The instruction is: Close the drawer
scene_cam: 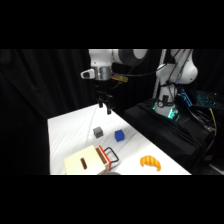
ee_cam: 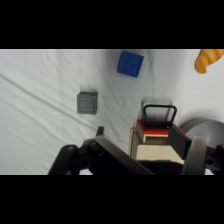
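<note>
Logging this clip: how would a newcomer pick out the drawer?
Start at the cream box with a dark slot on the white table's near edge. The small drawer with the red-and-white front juts from its side, the only thing bearing a dark wire loop handle.

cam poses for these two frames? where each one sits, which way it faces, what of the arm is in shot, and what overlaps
Side view: fixed beside the table, looking across and down; shows the arm's base at upper right and the gripper hanging above the table.
Wrist view: on the arm's wrist, looking down past the gripper's black linkage at the table.
Shared: the drawer, grey cube, blue cube, orange croissant-shaped object.
</note>
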